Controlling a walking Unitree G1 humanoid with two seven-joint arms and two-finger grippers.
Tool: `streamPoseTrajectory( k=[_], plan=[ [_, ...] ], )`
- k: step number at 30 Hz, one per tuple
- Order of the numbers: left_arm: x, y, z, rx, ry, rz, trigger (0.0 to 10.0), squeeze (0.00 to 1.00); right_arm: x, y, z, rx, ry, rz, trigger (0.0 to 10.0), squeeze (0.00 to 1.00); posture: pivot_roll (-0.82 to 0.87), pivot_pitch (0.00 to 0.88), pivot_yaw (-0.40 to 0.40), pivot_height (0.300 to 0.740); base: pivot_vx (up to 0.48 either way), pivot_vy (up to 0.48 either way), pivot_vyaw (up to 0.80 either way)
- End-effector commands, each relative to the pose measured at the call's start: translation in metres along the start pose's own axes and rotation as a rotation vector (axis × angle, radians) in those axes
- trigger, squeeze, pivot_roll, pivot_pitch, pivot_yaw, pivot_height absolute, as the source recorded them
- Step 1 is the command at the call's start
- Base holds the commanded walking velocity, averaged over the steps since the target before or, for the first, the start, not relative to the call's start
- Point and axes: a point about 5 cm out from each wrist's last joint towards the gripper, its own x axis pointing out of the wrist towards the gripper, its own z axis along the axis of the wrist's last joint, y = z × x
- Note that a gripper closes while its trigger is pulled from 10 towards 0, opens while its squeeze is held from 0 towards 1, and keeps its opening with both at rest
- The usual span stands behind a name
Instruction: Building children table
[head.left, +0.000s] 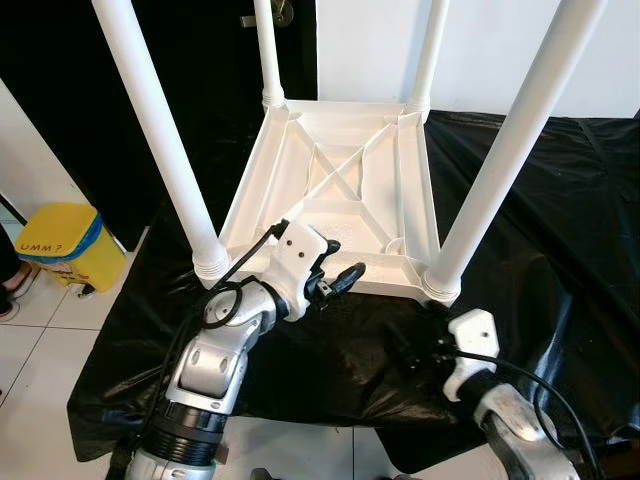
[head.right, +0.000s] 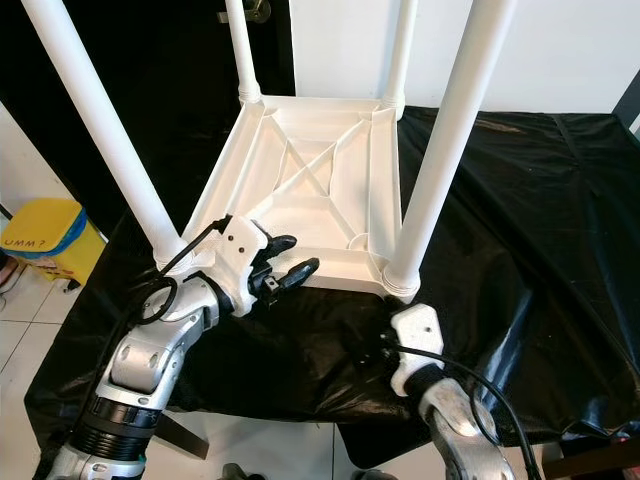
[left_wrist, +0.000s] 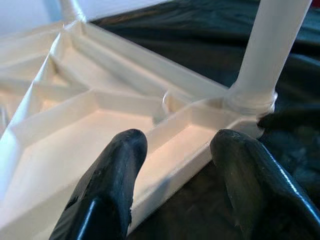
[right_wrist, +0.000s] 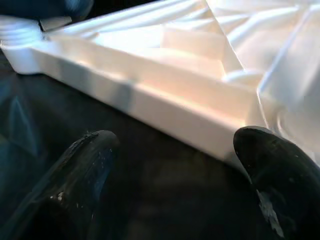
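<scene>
A white plastic children table (head.left: 340, 190) lies upside down on a black plastic sheet (head.left: 540, 250) that covers the work surface. Its ribbed underside faces up, and four white legs stand up from the corners: the near left leg (head.left: 165, 150), the near right leg (head.left: 505, 160), and two far legs (head.left: 268, 50).

The left gripper (head.left: 338, 278) is at the near edge of the table, between the two near legs and closer to the left one. Its two black fingers (left_wrist: 107, 190) are spread apart. In the left wrist view, one finger is over the inside of the tray-like underside and the other finger is outside, over the black sheet, so the near rim of the table runs between the jaws. I cannot tell if either finger really touches the rim.

The right gripper (right_wrist: 175, 175) is low, just in front of the near right corner of the table, below the base of the near right leg. Its fingers (right_wrist: 80, 170) are also spread wide. In the right wrist view, the edge of the table lies just ahead of the fingertips, not between them, and the black sheet is under them. It holds nothing.

A yellow bin (head.left: 62, 242) with a blue band stands on the tiled floor, to the left of the table.
</scene>
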Motion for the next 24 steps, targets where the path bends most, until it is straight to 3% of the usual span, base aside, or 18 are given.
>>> streamPoseTrajectory(
  k=[1,3,7,9,14,17,22,24],
  plan=[
    [-0.005,-0.002,-0.003,-0.016,0.019,-0.030,10.0,0.00,0.001,-0.001,-0.005,0.022,0.021,0.001,10.0,0.00,-0.08,0.106,0.021,0.740,0.000,0.000,0.00],
    [-0.017,0.001,-0.008,-0.027,0.057,-0.021,10.0,0.00,0.016,-0.001,0.000,0.027,0.000,0.032,10.0,0.00,-0.06,0.107,0.016,0.740,0.000,0.000,0.00],
    [-0.022,0.005,-0.012,-0.043,0.088,0.000,10.0,0.00,0.023,0.000,0.003,0.030,-0.011,0.042,10.0,0.00,-0.05,0.108,0.013,0.740,0.000,0.000,0.00],
    [-0.030,0.014,-0.022,-0.082,0.172,0.057,10.0,0.00,0.036,-0.001,0.010,0.047,-0.047,0.016,10.0,0.00,-0.04,0.110,0.011,0.740,0.000,0.000,0.00],
    [-0.036,0.023,-0.031,-0.134,0.245,0.147,10.0,0.00,0.049,-0.005,0.016,0.081,-0.079,-0.042,10.0,0.00,-0.03,0.109,0.009,0.740,0.000,0.000,0.00],
    [-0.042,0.031,-0.038,-0.216,0.290,0.286,10.0,0.00,0.054,-0.020,0.018,0.086,-0.094,-0.162,10.0,0.00,-0.03,0.109,0.013,0.740,0.000,0.000,0.00],
    [-0.046,0.032,-0.041,-0.228,0.311,0.320,10.0,0.00,0.054,-0.031,0.019,0.090,-0.099,-0.234,10.0,0.00,-0.03,0.108,0.014,0.740,0.000,0.000,0.00],
    [-0.053,0.032,-0.042,-0.227,0.336,0.312,10.0,0.00,0.051,-0.045,0.018,0.086,-0.101,-0.326,10.0,0.00,-0.03,0.106,0.018,0.740,0.000,0.000,0.00]
  ],
)
